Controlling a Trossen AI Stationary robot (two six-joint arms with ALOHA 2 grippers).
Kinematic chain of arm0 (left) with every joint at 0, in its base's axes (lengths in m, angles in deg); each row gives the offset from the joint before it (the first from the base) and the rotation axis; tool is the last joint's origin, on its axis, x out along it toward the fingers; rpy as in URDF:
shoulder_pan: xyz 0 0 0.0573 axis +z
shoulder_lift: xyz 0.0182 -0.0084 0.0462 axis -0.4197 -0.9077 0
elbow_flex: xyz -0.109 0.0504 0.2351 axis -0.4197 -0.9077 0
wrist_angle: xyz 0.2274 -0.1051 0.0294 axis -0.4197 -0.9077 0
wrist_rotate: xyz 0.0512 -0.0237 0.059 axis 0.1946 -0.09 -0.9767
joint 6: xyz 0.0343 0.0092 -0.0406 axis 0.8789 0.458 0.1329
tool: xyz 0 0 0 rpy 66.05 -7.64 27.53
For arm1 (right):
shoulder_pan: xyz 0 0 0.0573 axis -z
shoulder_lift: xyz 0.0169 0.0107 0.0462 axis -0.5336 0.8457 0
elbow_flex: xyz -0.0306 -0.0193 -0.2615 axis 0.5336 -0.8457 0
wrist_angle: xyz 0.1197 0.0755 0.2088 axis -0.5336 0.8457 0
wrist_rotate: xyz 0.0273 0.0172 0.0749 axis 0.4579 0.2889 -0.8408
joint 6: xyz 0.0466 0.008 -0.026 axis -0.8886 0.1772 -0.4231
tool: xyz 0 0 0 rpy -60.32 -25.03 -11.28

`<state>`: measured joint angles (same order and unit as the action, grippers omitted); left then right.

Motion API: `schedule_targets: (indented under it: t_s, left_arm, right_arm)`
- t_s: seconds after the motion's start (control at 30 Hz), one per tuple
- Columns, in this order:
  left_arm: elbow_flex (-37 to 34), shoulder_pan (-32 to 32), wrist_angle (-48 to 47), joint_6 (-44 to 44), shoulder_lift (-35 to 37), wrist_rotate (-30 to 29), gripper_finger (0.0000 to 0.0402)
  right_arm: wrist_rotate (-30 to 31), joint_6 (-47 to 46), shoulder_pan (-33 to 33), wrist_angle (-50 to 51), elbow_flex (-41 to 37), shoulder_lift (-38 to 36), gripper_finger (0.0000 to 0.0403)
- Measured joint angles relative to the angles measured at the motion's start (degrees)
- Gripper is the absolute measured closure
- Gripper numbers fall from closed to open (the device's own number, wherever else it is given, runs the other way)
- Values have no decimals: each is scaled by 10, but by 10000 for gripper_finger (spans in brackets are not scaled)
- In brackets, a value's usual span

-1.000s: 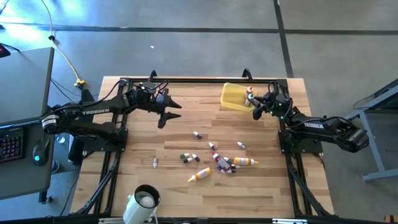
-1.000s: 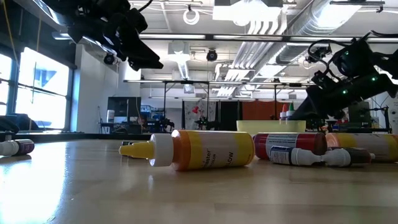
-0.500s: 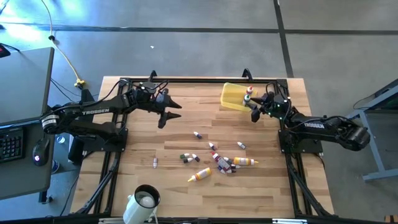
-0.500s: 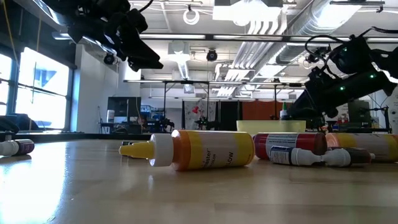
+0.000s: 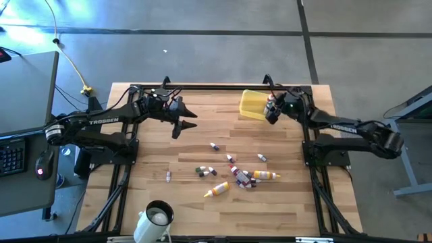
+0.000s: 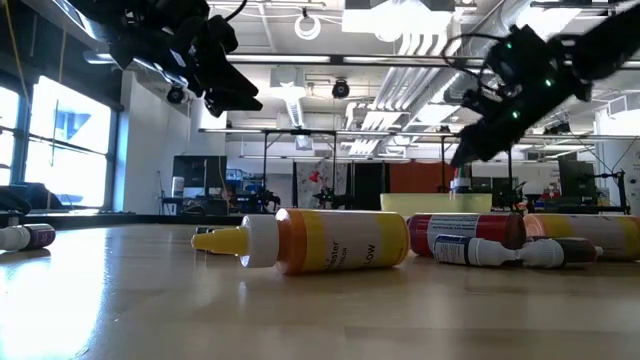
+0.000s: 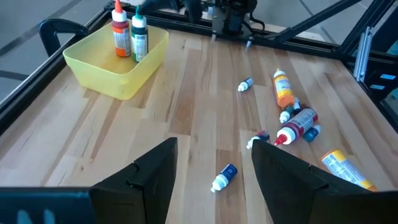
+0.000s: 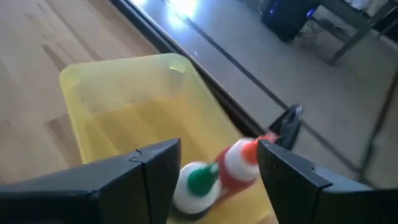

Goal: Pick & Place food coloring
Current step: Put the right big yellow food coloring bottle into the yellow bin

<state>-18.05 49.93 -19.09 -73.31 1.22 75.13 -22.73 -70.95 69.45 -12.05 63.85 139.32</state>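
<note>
Two food coloring bottles, one orange-capped (image 7: 119, 31) and one green-capped (image 7: 139, 36), stand upright in the yellow tray (image 5: 251, 106) at the table's far right. My right gripper (image 5: 271, 113) hovers open just above them; in its wrist view the green cap (image 8: 202, 177) and the orange cap (image 8: 239, 158) show between and beyond its fingers, untouched. Several more food coloring bottles (image 5: 239, 177) lie on their sides at mid-table, among them a yellow one (image 5: 217, 190). My left gripper (image 5: 183, 126) hangs open above the table's far left part, holding nothing.
A white mug (image 5: 154, 219) lies at the near left edge. Small single bottles lie scattered at mid-table (image 5: 214, 146) and to the left (image 5: 169, 176). Black frame rails (image 5: 202, 88) run along the table's far edge and sides. Bare wood lies between the tray and the cluster.
My right gripper has risen from beside the tray's near right rim, swung toward the far edge until it is over the two standing bottles, and rolled about its own axis. The bottles in the tray stand as before.
</note>
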Motion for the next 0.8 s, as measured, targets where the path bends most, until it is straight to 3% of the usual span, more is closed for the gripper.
schedule_targets:
  t_s: [0.1,0.2,0.37,0.5,0.7,0.8]
  left_arm:
    - [0,0,0,0,0,0,195]
    - [0,0,0,0,0,-1,195]
    - [0,0,-1,0,0,-36,195]
    - [0,0,-5,0,0,-55,195]
    - [0,0,-5,0,0,-56,195]
    - [0,0,-5,-5,0,-56,195]
  right_arm:
    - [25,6,-34,131,88,0,199]
    - [8,-10,-72,242,170,0,199]
    - [-138,-41,-155,341,266,-1,199]
    - [-209,-79,-254,349,271,1,199]
    - [-297,-161,-399,353,212,20,199]
    - [-298,-235,-458,351,173,21,199]
